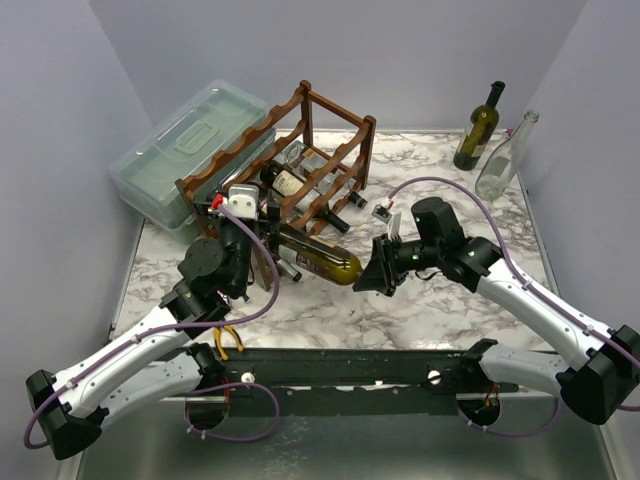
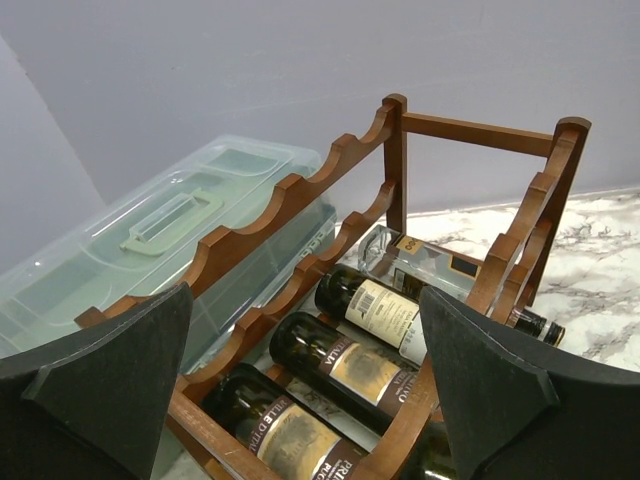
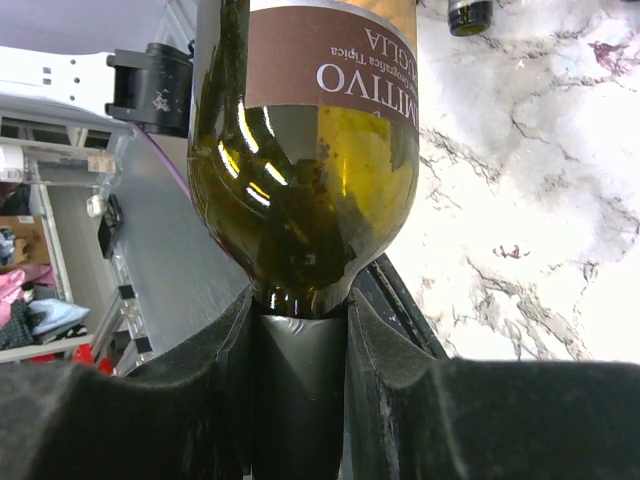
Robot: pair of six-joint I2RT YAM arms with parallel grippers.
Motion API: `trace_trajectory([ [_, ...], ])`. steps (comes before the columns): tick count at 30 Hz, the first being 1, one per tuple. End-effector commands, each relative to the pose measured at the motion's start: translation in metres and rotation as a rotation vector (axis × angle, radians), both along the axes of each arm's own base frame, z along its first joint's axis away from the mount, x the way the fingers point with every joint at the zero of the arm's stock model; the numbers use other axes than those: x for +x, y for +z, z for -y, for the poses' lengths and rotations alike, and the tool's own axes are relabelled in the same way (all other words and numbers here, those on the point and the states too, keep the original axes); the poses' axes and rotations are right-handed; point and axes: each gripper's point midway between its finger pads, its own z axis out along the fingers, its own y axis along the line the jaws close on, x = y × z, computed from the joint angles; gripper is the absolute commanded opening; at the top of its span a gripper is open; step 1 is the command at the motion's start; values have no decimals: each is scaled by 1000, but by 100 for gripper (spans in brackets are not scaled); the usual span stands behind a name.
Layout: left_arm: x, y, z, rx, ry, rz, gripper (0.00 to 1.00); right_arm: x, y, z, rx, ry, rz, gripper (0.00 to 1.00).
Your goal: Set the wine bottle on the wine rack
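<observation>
The wine rack [image 1: 335,160] is a dark reddish-brown frame with scalloped rails at the back middle; it also shows in the left wrist view [image 2: 300,190]. Two dark labelled bottles [image 2: 352,368] and a clear one [image 2: 425,268] lie in its lower tier. My right gripper [image 1: 386,268] is shut on the neck of a green wine bottle [image 1: 322,258], held about level in front of the rack, base toward my left arm. In the right wrist view the gripper [image 3: 300,315] clamps the neck below the bottle's shoulder [image 3: 310,190]. My left gripper [image 1: 243,212] is open and empty at the rack's near left end [image 2: 305,300].
A translucent lidded plastic box [image 1: 190,150] stands left of the rack, close against it [image 2: 150,240]. An upright green bottle [image 1: 478,130] and an upright clear bottle [image 1: 505,158] stand at the back right.
</observation>
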Motion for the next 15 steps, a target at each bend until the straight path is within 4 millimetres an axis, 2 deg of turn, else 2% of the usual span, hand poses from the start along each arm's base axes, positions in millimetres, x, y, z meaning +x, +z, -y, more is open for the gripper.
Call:
trace_trajectory([
  [1, 0, 11, -6, -14, 24, 8, 96, 8, 53, -22, 188, 72, 134, 1],
  [6, 1, 9, -5, -9, 20, 5, 96, 16, 51, -32, 218, 64, 136, 1],
  [15, 1, 9, -4, -7, 18, 5, 95, 39, 42, -67, 272, 42, 170, 1],
])
